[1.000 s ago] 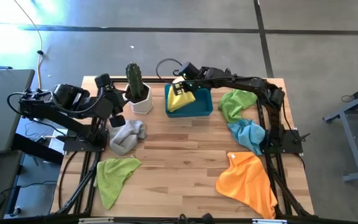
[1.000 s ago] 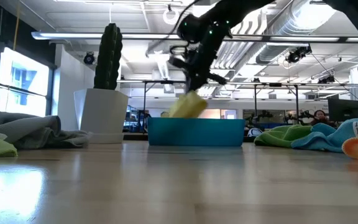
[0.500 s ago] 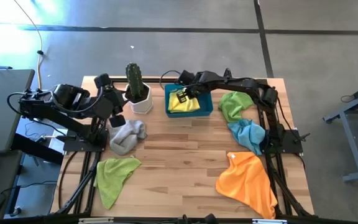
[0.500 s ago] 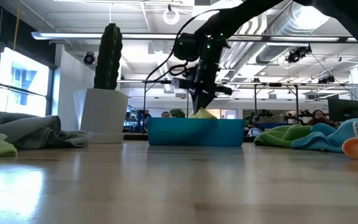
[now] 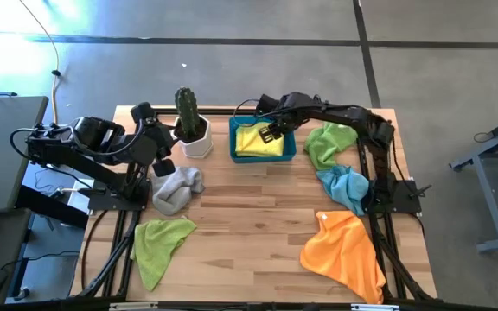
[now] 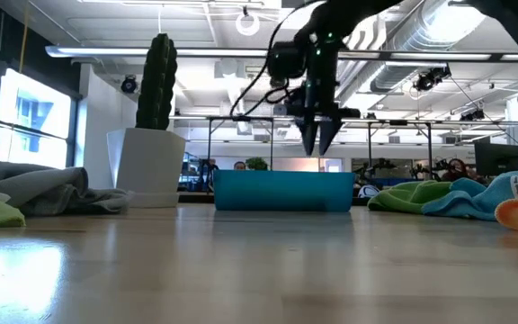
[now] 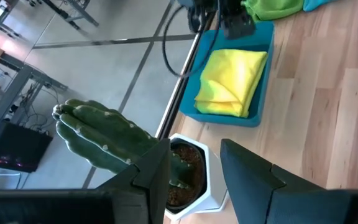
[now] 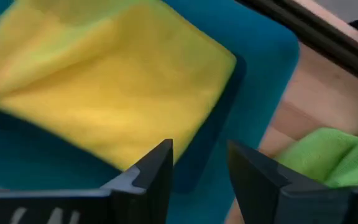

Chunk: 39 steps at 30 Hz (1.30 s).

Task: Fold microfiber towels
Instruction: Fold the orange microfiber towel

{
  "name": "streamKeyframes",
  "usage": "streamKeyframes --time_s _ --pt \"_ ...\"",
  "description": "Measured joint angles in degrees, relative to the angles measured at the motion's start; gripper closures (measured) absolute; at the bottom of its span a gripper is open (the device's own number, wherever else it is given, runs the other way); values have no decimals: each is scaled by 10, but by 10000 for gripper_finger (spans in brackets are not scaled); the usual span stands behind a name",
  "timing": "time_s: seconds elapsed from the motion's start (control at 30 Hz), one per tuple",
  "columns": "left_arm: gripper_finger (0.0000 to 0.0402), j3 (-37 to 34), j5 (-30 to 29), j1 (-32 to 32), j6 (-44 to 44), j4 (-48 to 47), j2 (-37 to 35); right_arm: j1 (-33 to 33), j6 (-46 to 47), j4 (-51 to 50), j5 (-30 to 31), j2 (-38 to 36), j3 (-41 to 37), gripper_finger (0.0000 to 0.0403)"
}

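Right gripper (image 5: 275,132) spread, empty, above folded yellow towel (image 5: 256,141) in blue bin (image 5: 291,143); left gripper (image 5: 166,149) spread by cactus (image 5: 187,110)

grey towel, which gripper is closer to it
Left. The left gripper hangs high up near the grey towel's edge; the right gripper hovers open over the blue bin, well across the table.

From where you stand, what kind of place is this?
Probably a robotics lab or workshop in an open industrial hall. The low view shows exposed ceiling ducts and rows of workbenches behind, and two dark robot arms flank a wooden table strewn with towels.
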Motion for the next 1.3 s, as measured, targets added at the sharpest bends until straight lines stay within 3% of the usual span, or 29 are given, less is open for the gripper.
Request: streamKeyframes --time_s 0.27,0.53,0.73,1.03,1.3 --pt "271 0 -1 0 -16 23 0 53 19 -8 -11 -73 0 259" --pt "271 0 35 0 -51 27 0 189 57 -52 -46 -83 0 259" --pt "271 0 67 0 -62 35 1 296 148 -138 -35 -83 0 259" --pt "271 0 174 0 -61 55 29 462 347 -186 -35 -80 0 259" --pt "271 0 188 -18 -53 59 89 576 564 -186 -51 -80 0 259"
